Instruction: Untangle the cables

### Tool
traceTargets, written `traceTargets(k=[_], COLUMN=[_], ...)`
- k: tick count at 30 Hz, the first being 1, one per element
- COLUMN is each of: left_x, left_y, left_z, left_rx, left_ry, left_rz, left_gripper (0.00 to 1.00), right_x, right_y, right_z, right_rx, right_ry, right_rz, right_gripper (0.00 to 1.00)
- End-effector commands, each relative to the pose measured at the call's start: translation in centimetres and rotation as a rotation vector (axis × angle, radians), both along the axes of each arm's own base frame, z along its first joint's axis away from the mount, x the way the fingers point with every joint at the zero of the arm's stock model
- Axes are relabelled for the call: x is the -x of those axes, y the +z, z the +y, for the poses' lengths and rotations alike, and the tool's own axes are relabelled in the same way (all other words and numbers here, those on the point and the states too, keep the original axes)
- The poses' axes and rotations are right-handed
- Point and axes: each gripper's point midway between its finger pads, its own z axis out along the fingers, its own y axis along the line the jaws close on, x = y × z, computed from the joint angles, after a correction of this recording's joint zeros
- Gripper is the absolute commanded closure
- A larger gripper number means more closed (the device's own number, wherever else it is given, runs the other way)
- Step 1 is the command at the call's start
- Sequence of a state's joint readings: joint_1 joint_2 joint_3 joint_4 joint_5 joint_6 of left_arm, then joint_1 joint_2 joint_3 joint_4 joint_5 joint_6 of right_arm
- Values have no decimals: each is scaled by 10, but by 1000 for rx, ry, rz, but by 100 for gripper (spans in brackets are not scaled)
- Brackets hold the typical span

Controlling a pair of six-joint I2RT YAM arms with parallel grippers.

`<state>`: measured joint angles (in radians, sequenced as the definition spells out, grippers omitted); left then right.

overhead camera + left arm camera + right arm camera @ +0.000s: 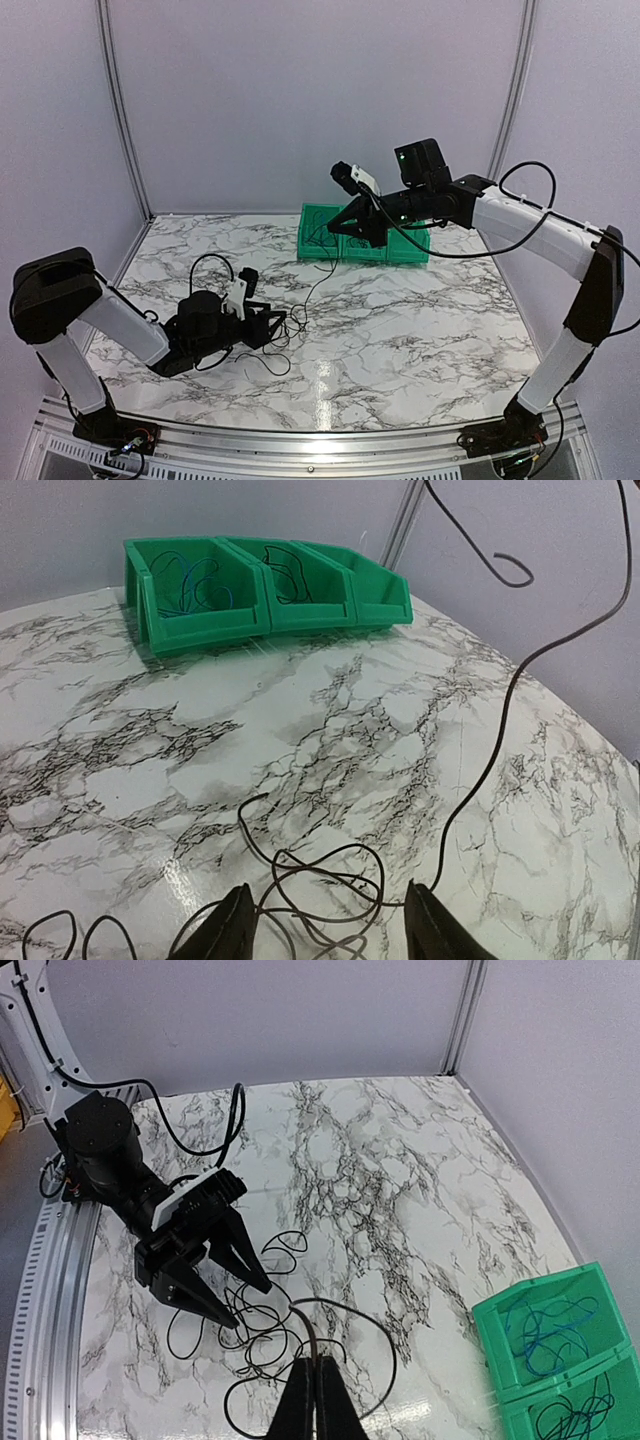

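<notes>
A loose tangle of thin black cables point(281, 337) lies on the marble table at front left. My left gripper point(279, 322) is low over it, open, its two black fingers point(232, 927) straddling the loops of the tangle point(322, 895) without pinching them. In the right wrist view the left gripper point(247, 1305) stands with its jaws spread over the cables point(245, 1345). My right gripper point(320, 1362) is raised high and shut on one black strand point(342, 1312), which runs down into the tangle. From above, the right gripper point(340, 226) is in front of the bins.
Three joined green bins point(412, 248) sit at the back centre. In the left wrist view the bins point(205, 626) hold thin blue wires on the left and black wires in the middle. Purple walls close in the table. Thick arm cables hang near both wrists.
</notes>
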<state>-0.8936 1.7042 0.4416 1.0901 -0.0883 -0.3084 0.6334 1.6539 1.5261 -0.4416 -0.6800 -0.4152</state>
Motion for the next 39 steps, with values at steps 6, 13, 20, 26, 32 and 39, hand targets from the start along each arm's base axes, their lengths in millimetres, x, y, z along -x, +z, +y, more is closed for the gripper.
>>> traceTargets(k=[6,13,20,26,32,39], left_x=[-13,-7,-2,-4,-5,-3], left_y=[-41,-76,-104,-102,-99,-96], left_z=[-25,-34,-28,-25,-14,-6], left_rx=[-111,-153,-185,-186,-197,-206], left_ry=[-35,-93,-81,-73,-45,-31], left_rz=[55,127,191,187,175,166], left_gripper=[51,75,96,99,84,85], right_x=[-5,-13,-12,-15,-20,-23], right_y=[41,110,182,236,284,297], right_z=[-6,-17,-31,-53,-80,-87], right_rx=[-53,-124,-179,-218,-271,-290], right_ry=[-31,-55,-96,-196,-309,-361], right_rz=[-64,-151,-276,-413,-530,-567], right_gripper=[100,100,100,100,100,100])
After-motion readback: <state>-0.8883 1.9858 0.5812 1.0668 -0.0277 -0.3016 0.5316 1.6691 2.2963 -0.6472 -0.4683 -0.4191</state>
